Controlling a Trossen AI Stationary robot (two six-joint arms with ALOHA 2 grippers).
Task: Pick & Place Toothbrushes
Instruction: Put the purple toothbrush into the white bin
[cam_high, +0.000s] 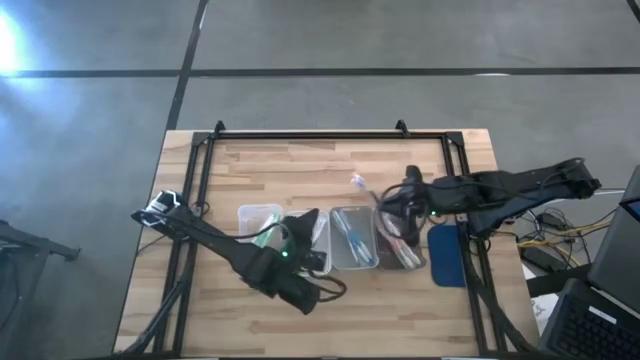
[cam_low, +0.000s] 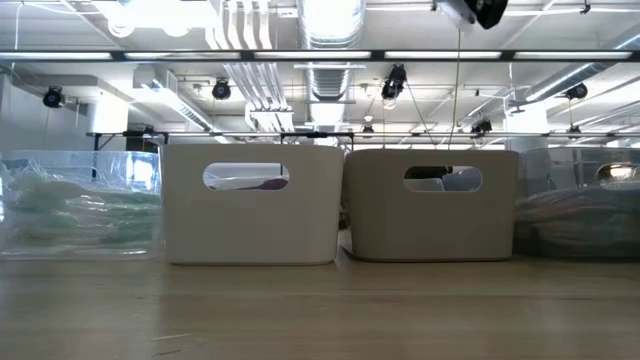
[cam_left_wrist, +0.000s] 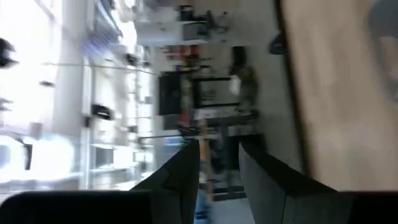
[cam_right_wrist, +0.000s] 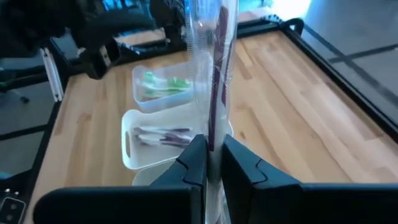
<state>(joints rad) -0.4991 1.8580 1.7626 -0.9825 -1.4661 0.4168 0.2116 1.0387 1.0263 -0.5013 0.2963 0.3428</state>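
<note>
Midway: right claw (cam_right_wrist: 213, 163) clamped on wrapped purple toothbrush (cam_right_wrist: 217, 74), held upright above trays near bench's right edge. Left claw (cam_left_wrist: 219, 163) parted, empty. Next: lower brush into matching tray (cam_high: 400, 245).

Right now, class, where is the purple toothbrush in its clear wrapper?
The purple toothbrush is pinched upright in the right gripper, on the table's right side in the high view, near the rightmost tray.
</note>
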